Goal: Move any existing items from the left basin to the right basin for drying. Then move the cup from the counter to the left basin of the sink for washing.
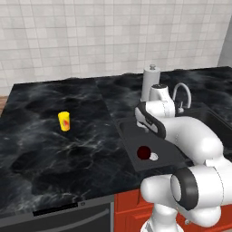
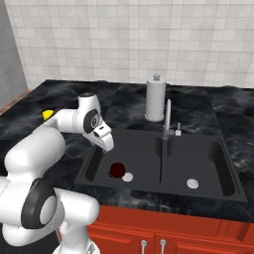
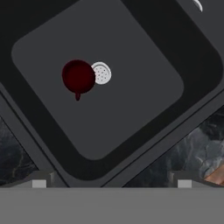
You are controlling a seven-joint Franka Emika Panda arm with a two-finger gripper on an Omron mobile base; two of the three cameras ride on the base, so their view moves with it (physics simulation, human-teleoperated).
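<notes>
A: Where does the bowl (image 3: 78, 76) lie from the gripper (image 3: 111, 183)?

B: In the hand view it sits toward eleven o'clock of the fingertips (image 3: 39, 180), on the floor of the left basin (image 3: 131, 105), touching the silver drain (image 3: 102, 73) at its three o'clock side. The gripper hangs above the basin, well apart from the bowl, empty, its fingers spread wide.

A: Any long axis to line up with?

B: The bowl is round; only a small nub sticks out at its six o'clock edge in that view. So the fingers probably need to straddle the rim rather than match a direction.

A: And the rest?

B: The right basin (image 2: 198, 163) holds nothing but its own drain. The cup (image 1: 64, 121) stands on the counter (image 1: 41, 149), well off at the sink's nine o'clock in the left base view, untouched.
</notes>
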